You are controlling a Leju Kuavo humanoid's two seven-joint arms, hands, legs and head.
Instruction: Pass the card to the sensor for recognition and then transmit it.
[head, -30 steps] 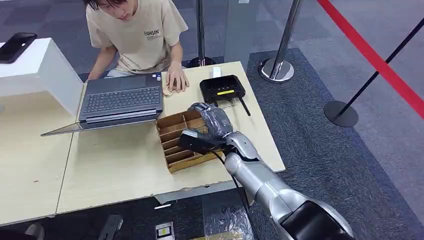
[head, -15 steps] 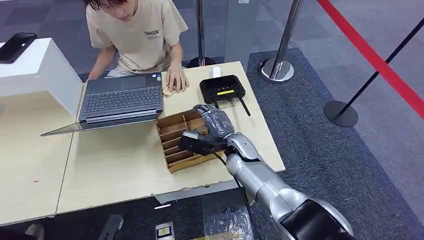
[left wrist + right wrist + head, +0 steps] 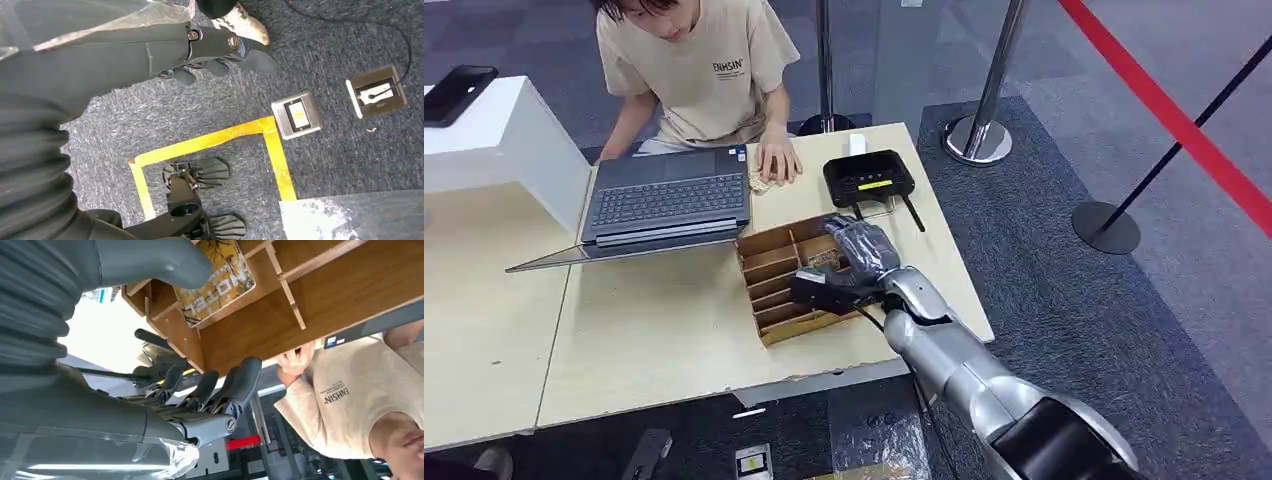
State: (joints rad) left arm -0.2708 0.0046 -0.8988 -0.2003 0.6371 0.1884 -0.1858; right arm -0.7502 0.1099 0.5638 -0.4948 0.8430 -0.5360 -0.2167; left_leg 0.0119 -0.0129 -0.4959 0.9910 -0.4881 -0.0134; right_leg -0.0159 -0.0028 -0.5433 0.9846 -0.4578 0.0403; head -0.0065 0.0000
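Note:
A yellow patterned card (image 3: pixel 216 281) printed "HOTEL" lies in a compartment of the wooden divided box (image 3: pixel 769 268) on the table. My right hand (image 3: pixel 856 252) hovers over the box's right side, fingers (image 3: pixel 227 387) spread and holding nothing. Its thumb (image 3: pixel 150 260) sits right by the card's edge; I cannot tell whether it touches. The black sensor unit (image 3: pixel 869 178) with a yellow label stands just beyond the box. My left hand (image 3: pixel 210 47) hangs over the carpet, fingers loosely bent, holding nothing.
A person sits behind the table, one hand (image 3: pixel 777 160) resting on it near the sensor. An open laptop (image 3: pixel 664 200) lies left of the box. A white stand (image 3: pixel 494 140) is at far left. Stanchion bases (image 3: pixel 977 138) stand beside the table's right edge.
My right hand has shifted slightly rightward and nearer over the box. The person and the things on the table have stayed put.

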